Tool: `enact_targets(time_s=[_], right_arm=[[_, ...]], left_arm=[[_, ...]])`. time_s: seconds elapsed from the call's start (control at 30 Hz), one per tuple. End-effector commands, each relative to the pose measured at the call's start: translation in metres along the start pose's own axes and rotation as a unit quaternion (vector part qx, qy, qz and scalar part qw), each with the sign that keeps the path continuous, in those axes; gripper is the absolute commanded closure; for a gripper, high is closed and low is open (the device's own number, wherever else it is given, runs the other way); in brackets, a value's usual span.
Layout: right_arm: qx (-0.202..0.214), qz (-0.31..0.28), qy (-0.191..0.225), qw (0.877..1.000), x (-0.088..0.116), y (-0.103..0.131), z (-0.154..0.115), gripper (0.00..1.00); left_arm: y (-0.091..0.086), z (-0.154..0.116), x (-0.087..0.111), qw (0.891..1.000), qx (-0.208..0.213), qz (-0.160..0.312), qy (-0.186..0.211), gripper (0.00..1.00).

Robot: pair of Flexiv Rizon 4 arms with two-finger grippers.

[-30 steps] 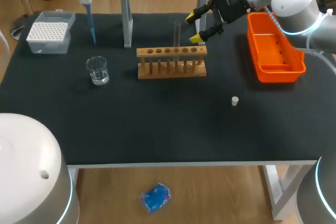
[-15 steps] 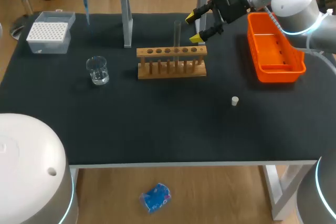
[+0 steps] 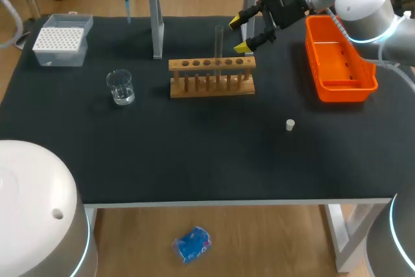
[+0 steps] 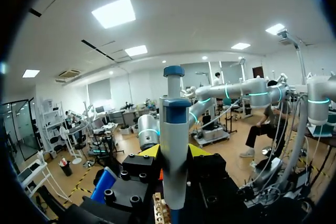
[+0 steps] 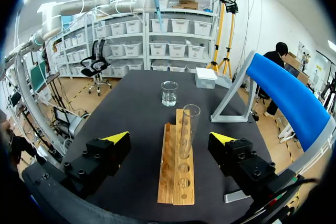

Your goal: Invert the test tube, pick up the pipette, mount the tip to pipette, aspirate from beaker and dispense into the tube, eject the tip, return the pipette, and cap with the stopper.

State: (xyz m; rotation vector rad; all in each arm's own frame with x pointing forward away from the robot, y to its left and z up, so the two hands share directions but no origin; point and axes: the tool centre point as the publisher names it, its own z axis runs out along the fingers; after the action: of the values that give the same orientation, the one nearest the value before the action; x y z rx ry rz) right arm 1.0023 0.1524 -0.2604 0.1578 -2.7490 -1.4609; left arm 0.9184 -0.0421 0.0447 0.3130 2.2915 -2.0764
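The jaws of the left gripper [image 4: 174, 151] are clamped on the smooth grey pipette [image 4: 174, 129] with its blue cap. Those of the right gripper [image 3: 245, 32] stand wide apart in the head view's upper middle, just right of the clear glass test tube [image 3: 219, 42], which stands upright in the wooden rack [image 3: 211, 77]. The small white stopper [image 3: 290, 124] lies right of centre on the black surface [image 3: 194, 154].

We register an orange bin [image 3: 342, 86], a tan rack [image 3: 212, 64] and a white stopper [image 3: 290, 124] on the black table [image 3: 194, 154]. The pipette [image 4: 174, 145] is grey with blue caps.
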Motion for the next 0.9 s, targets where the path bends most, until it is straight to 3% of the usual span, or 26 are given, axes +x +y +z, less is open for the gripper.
enact_targets(time_s=[0.03, 0.37, 0.67, 0.9], right_arm=[[0.001, 0.000, 0.001, 1.000, -0.001, 0.000, 0.000, 0.00], [0.001, 0.000, 0.001, 1.000, -0.001, 0.000, 0.000, 0.00], [0.001, 0.000, 0.001, 1.000, -0.001, 0.000, 0.000, 0.00], [0.001, 0.000, 0.001, 1.000, -0.001, 0.000, 0.000, 0.00]], left_arm=[[-0.003, 0.031, -0.017, 1.000, 0.003, 0.001, 0.030, 1.00], [-0.008, 0.093, -0.038, 0.998, 0.016, 0.016, 0.059, 1.00], [-0.004, 0.123, -0.054, 0.999, 0.013, 0.029, 0.029, 1.00], [-0.001, 0.139, -0.061, 0.999, 0.014, 0.031, 0.031, 1.00]])
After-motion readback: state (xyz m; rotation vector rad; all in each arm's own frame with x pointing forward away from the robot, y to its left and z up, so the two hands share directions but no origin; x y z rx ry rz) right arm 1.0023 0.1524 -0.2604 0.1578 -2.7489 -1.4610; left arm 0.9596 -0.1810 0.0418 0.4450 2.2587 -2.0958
